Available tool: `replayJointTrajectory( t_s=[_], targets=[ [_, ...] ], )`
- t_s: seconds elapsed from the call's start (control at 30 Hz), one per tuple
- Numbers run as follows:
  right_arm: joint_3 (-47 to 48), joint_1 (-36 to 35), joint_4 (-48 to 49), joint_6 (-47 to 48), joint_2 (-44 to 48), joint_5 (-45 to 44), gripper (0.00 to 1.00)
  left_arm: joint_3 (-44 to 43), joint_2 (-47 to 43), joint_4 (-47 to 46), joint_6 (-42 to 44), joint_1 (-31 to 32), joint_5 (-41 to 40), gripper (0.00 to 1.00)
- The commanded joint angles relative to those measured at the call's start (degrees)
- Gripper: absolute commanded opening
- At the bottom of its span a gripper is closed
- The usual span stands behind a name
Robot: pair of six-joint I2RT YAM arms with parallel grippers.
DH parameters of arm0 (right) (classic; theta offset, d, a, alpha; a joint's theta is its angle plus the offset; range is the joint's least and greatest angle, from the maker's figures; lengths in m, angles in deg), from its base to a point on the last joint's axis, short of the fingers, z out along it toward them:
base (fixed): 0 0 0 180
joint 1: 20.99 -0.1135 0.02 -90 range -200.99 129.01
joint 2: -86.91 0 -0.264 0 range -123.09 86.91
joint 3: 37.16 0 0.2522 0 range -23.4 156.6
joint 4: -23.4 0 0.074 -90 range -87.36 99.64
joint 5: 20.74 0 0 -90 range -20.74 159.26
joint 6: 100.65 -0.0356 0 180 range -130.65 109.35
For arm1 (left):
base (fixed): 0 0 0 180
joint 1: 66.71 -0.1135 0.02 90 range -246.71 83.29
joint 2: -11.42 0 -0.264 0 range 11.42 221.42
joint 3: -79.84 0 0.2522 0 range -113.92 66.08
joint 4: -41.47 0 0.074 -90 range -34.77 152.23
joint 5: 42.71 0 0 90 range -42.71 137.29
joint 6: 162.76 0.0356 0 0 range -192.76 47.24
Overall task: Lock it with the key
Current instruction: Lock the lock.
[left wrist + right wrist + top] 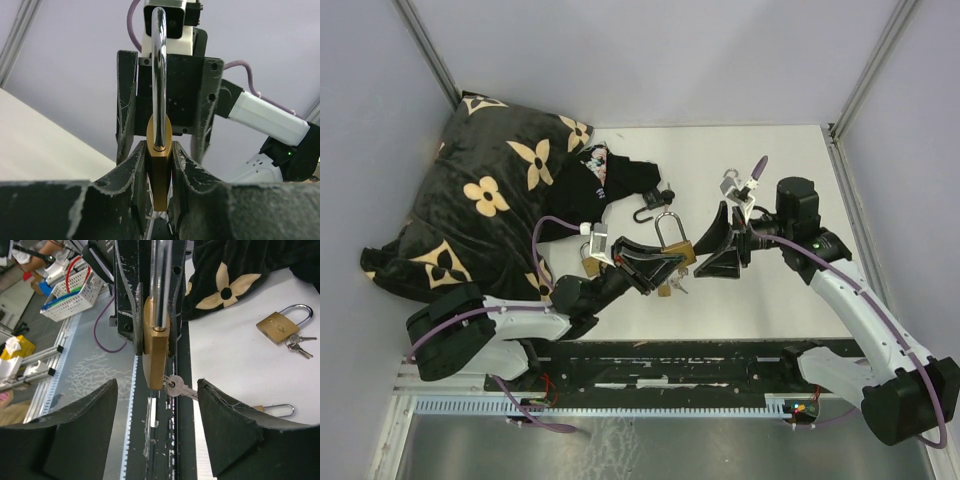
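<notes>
Nearest the right wrist camera, the right fingers [230,435] stand spread, one on each side of the key [181,389], touching neither it nor the padlock [154,347]. That brass padlock is off the desk [770,300], held above its near middle. The left fingers [116,186] pinch its body on both faces, and the shackle [159,75] points up, leaning back toward the left wrist. The key juts from the body's lower end. I cannot tell whether it sits fully home in the keyhole, nor whether the shackle is pressed in. The step in hand looks like taking the padlock's body over from the left fingers with the right. To do that well, the right fingers should centre on the padlock's body, flat against its flat faces, and close before the left ones let go. Closing off-centre would likely push the key askew or tip the padlock in the other grip. The right fingers should close while the left arm holds firm. A second padlock [278,324] with its own keys lies on the desk near the dark pillow [490,190] and seems to play no part in this step.
</notes>
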Motion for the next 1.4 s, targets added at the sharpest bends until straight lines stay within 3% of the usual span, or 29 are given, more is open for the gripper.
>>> replayJointTrajectory(
  t_s=[0.0, 0.17, 0.47, 0.57, 0.63, 0.77, 0.8, 0.9, 1.0, 1.13, 1.23, 1.37],
  targets=[
    [-0.34, -0.71, 12.19, -12.29, 1.76, -1.42, 0.68, -3.83, -0.28, -10.41, -0.11, -0.12, -2.08, 0.03],
    [-1.25, -1.94, 17.9, -18.54, 1.42, -1.46, 0.53, -5.24, 0.97, -10.13, -1.64, 0.03, -0.32, 0.03],
    [-0.61, -4.24, 18.18, -18.63, 0.13, 1.54, 0.13, -5.76, 0.89, -9.12, -1.89, 0.15, -0.06, 0.04],
    [0.37, -4.26, 16.59, -17.24, -0.05, 2.26, 0.05, -6.01, 0.31, -7.28, -1.42, 0.16, 1.07, 0.07],
    [1.71, -4.23, 12.2, -13.67, -0.09, 2.74, 0.04, -5.92, -0.64, -5.12, -1.11, 0.19, 1.43, 0.18],
    [5.43, -3.38, -0.37, -3.17, -1.24, 4.46, 0.02, -4.09, -6.09, 3.31, 0.51, 0.09, -0.51, 0.61],
    [5.91, -3.15, -2.37, -1.43, -1.65, 4.71, 0.02, -3.76, -7.95, 7.15, 1.27, 0.06, -1.48, 0.67],
    [6.13, -3.07, -4.06, 0.39, -2.31, 4.94, 0.02, -4.8, -13.83, 19.28, 5.73, -0.07, -2.06, 0.78],
    [7.07, -3.08, -6.73, 3.26, -3.29, 4.91, 0.02, -6.85, -18.18, 30.91, 9.57, -0.78, -0.12, 0.82],
    [13.87, -3.13, -27.2, 21.39, -5.89, 2.75, 0.02, -10.95, -20.89, 47.52, 9.98, -5.89, 6.86, 0.83],
    [19.68, -3.3, -43.05, 35.71, -9.78, 1.27, 0.02, -12.65, -20.87, 52.17, 8.3, -10.27, 15.89, 0.83],
    [27.1, -3.66, -62.49, 54.05, -16.61, 0.37, 0.02, -18.16, -17.93, 59.81, 10.8, -11.47, 25.21, 0.83]
  ],
)
